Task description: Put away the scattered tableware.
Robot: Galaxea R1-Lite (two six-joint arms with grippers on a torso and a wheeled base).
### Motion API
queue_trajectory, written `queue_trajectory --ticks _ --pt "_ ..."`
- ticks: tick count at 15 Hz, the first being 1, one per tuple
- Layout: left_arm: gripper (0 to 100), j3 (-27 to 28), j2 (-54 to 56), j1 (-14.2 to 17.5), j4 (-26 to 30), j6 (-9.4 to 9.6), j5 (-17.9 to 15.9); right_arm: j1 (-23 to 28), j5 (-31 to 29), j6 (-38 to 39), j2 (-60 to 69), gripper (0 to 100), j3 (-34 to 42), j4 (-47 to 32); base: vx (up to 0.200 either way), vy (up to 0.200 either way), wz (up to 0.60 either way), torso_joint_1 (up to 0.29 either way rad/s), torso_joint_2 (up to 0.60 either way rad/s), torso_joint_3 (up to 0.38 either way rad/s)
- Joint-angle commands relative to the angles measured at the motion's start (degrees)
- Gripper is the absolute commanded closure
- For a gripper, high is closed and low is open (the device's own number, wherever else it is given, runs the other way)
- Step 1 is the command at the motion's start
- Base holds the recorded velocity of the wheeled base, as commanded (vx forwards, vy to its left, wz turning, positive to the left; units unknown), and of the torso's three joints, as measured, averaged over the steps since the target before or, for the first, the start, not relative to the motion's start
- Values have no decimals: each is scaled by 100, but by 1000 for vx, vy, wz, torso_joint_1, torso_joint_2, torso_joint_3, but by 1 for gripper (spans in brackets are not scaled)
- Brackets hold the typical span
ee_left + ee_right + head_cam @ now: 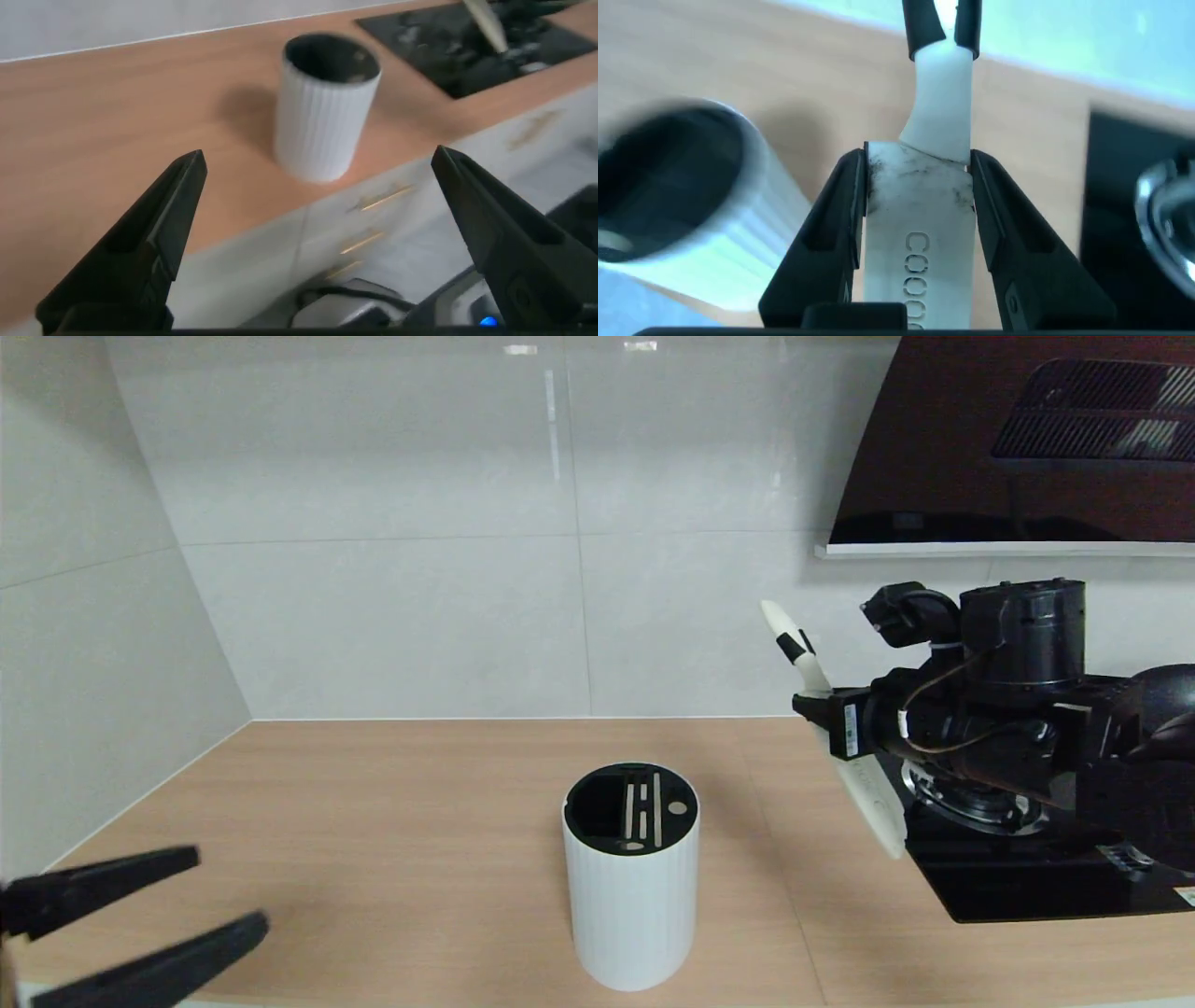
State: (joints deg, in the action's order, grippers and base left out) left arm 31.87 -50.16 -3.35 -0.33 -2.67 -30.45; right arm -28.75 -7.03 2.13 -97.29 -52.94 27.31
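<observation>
1. The right gripper is clamped on a white utensil, which is tilted in the air over the left edge of the hob.
2. The white ribbed holder stands upright on the worktop, left of the utensil.
3. The left gripper is low at front left — jaws wide apart.

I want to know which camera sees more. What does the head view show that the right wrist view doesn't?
The head view adds the open left gripper by the near edge of the counter, the dark range hood, and the slots in the black top of the utensil holder. The right wrist view adds close-up dark smudges on the blade of the white knife. Both share the right gripper shut on that knife, the white ribbed utensil holder, the wooden counter and the black cooktop.
</observation>
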Motion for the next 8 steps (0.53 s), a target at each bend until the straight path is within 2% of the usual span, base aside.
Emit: queue_trajectory --ticks 1,2,3,4,6,7,8 --pt "0 522 -3149 -983 -2542 -1007 -13 -641 -255 50 255 100 109 -6 0 0 0 0 0 0" --pt "0 628 -3562 -1247 -3281 -1561 277 -764 -299 42 263 100 223 -6 0 0 0 0 0 0" --pt "0 654 -3825 -1440 -3694 -1904 523 -870 -316 42 263 100 232 -6 0 0 0 0 0 0" --pt "0 628 -4388 -1985 -4379 -2291 1252 -1010 -316 42 281 100 241 -15 0 0 0 0 0 0" --pt "0 566 -4880 -2416 -4783 -2361 1815 -1151 -325 42 299 100 320 -24 0 0 0 0 0 0" --pt "0 558 -4915 -2521 -4977 -2449 1797 -1265 -378 42 316 100 399 -6 0 0 0 0 0 0" --pt "0 558 -4871 -2600 -5100 -2721 1780 -1388 -439 50 299 100 416 -6 0 0 0 0 0 0"
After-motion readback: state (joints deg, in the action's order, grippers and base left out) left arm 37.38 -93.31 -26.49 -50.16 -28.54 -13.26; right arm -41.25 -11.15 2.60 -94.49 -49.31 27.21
